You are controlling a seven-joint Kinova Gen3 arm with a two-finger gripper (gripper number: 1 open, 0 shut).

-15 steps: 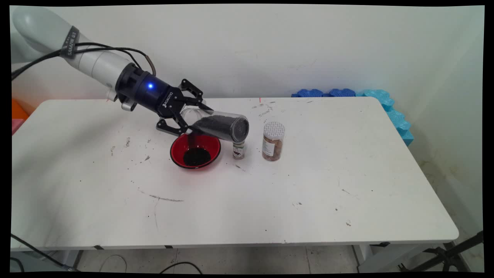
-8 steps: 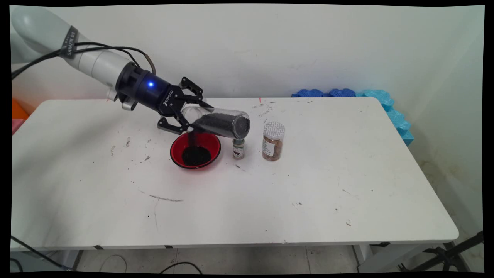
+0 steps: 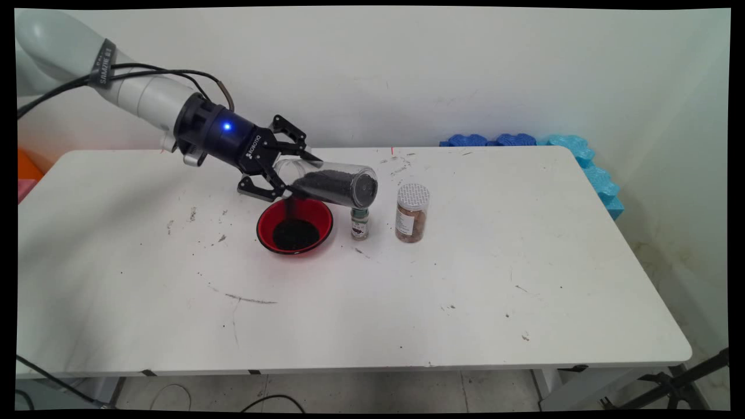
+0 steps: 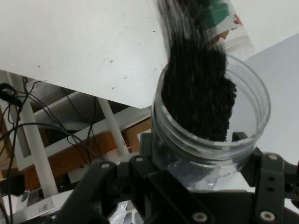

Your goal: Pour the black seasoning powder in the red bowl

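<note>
Clamped around the open end of a clear plastic jar of black grains (image 3: 334, 185), the black two-finger pincer (image 3: 289, 173) holds it tipped nearly on its side in the main view, mouth lowest and base pointing toward 3 o'clock. A thin dark stream falls from the mouth into the red round bowl (image 3: 295, 226) directly beneath, where a heap of black grains (image 3: 295, 234) lies. Just at the bowl's 3 o'clock stands a small glass spice bottle with a green label (image 3: 359, 224), under the jar's raised base, and farther toward 3 o'clock an upright clear jar of brown contents with a white patterned lid (image 3: 412, 212). All rest on the white table (image 3: 465, 279). In the hand view the pincer (image 4: 196, 179) grips the jar (image 4: 212, 126) by its threaded neck, fingers closed against both sides, black grains streaming through the mouth.
</note>
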